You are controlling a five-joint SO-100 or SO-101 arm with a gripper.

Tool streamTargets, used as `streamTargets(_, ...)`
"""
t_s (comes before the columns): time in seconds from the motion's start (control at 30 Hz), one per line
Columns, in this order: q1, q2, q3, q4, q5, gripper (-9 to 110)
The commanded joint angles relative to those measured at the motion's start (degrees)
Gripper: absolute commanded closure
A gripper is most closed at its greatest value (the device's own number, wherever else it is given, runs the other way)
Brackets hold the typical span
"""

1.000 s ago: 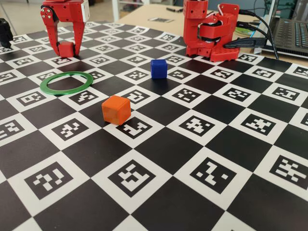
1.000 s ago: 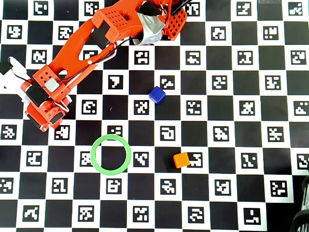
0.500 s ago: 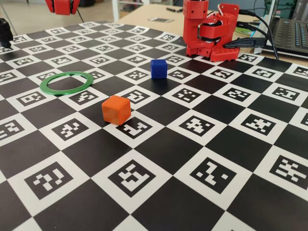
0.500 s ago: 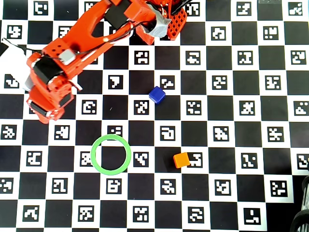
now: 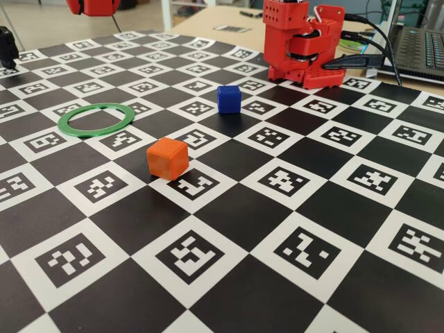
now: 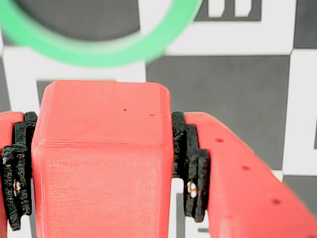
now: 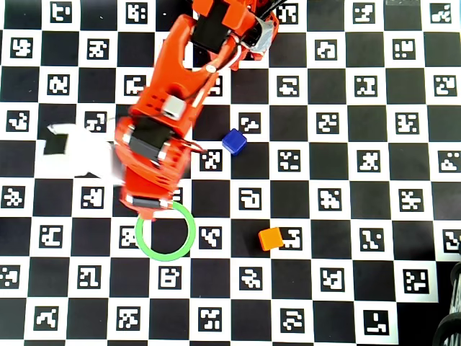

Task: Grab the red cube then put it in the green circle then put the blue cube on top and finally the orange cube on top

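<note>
1. red cube (image 6: 101, 158): pinched in the hand (image 6: 99, 163), carried in the air above the table (image 5: 229, 208); in the wrist view the green circle (image 6: 99, 47) lies just ahead of it, empty.
2. handling, judged: small, stiff, matte plastic block, likely light; flat opposite faces are the right hold, and that is where it is taken.
3. hand: black pads (image 6: 190, 168) pressed against two opposite sides of the cube, spread only to the cube's width; nothing else touched.
4. overhead view: the arm's front end overlaps the far rim of the green circle (image 7: 189, 241); the cube itself is hidden under the arm.
5. blue cube (image 5: 228, 98) and orange cube (image 5: 167, 158) rest on the table, apart from the circle, untouched.
</note>
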Motion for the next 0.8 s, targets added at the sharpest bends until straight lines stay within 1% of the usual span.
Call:
streamTargets(0.0, -1.2, 0.2, -2.9, -0.2, -0.6, 100)
streamTargets(0.57, -0.1, -7.5, 5.4, -15.3, -0.4, 100)
streamTargets(0.77, -1.0, -8.7, 8.2, -18.5, -0.3, 100)
